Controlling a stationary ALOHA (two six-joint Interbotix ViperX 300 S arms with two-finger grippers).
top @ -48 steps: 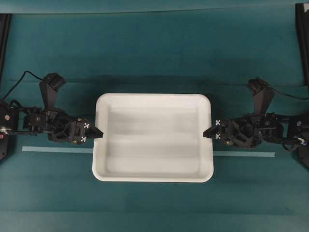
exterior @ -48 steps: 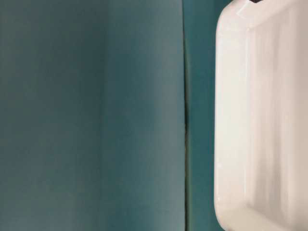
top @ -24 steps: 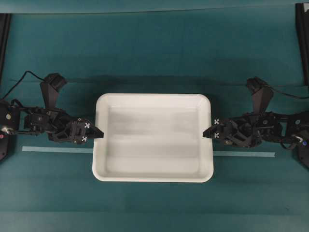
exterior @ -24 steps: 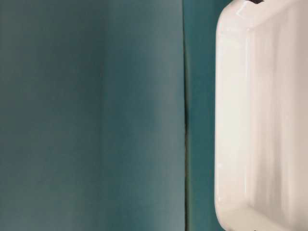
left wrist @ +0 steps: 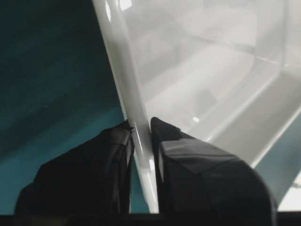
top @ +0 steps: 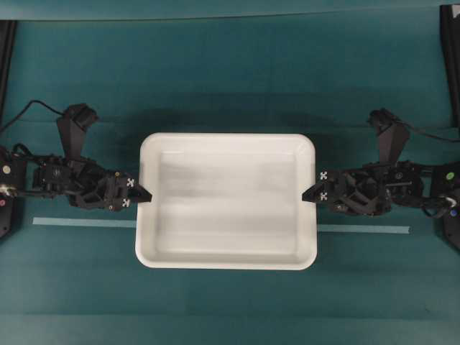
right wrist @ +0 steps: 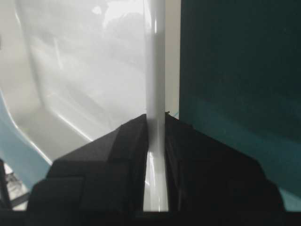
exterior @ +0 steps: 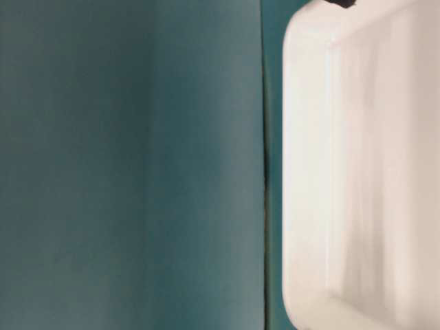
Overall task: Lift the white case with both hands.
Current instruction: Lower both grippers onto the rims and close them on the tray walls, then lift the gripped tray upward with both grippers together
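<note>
The white case (top: 226, 147) is a large shallow tray in the middle of the overhead view. My left gripper (top: 146, 195) is shut on its left rim (left wrist: 136, 113), one finger outside and one inside. My right gripper (top: 307, 195) is shut on its right rim (right wrist: 155, 84) the same way. In the table-level view the case (exterior: 357, 165) fills the right side and looks larger and closer than before. Both wrist views show the teal cloth a little below the rim.
A teal cloth (top: 230, 79) covers the table. A pale tape line (top: 79, 223) runs left to right under the case. Black frame posts (top: 449, 65) stand at the far left and right edges.
The case has risen: it looks bigger in both exterior views and its far edge sits higher. Both grippers have gone up with it, still clamped on the rims.
</note>
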